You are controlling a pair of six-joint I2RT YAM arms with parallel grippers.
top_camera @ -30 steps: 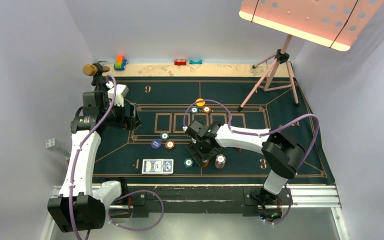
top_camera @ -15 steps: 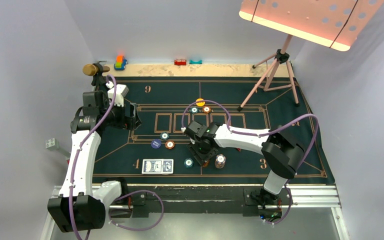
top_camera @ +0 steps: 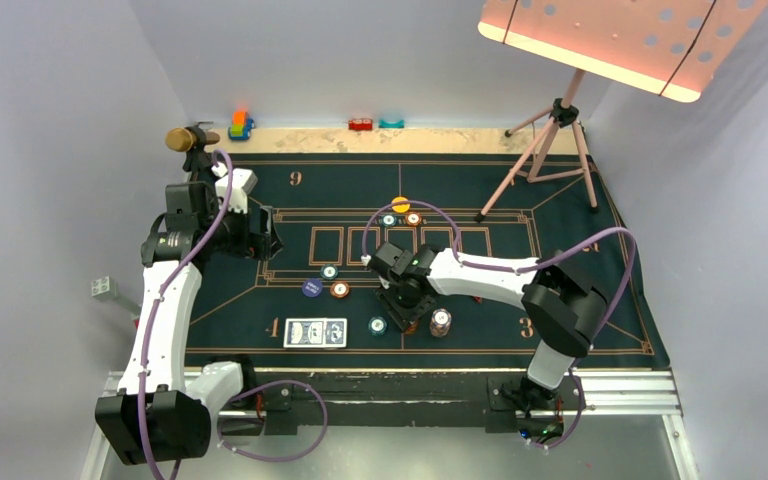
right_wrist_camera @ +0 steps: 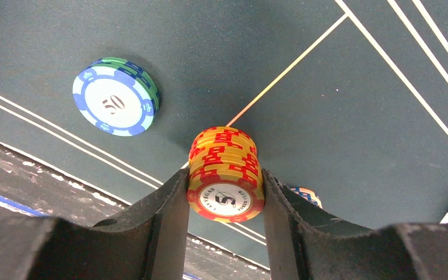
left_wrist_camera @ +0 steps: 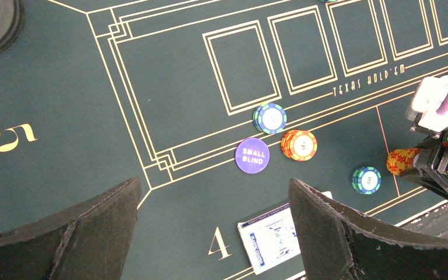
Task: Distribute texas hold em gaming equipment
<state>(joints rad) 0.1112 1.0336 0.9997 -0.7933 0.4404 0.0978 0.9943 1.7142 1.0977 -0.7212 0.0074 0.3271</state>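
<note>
1. Right gripper [right_wrist_camera: 224, 195]: clenched on the yellow-red chip stack [right_wrist_camera: 224, 166] (top face marked 5), one finger against each side
2. Held stack: over the green mat [right_wrist_camera: 338, 105], near its front edge; whether it is lifted cannot be told
3. Blue-green chip [right_wrist_camera: 116, 96] marked 50: at 10 o'clock from the held stack, apart from it
4. Left gripper [left_wrist_camera: 213, 186]: released, jaws wide, holding nothing, above the mat's left part
5. Playing cards [left_wrist_camera: 271, 236]: face down at 6 o'clock from the Small Blind disc [left_wrist_camera: 252, 155]; orange chip stack [left_wrist_camera: 298, 144] just beside that disc at 3 o'clock
</note>
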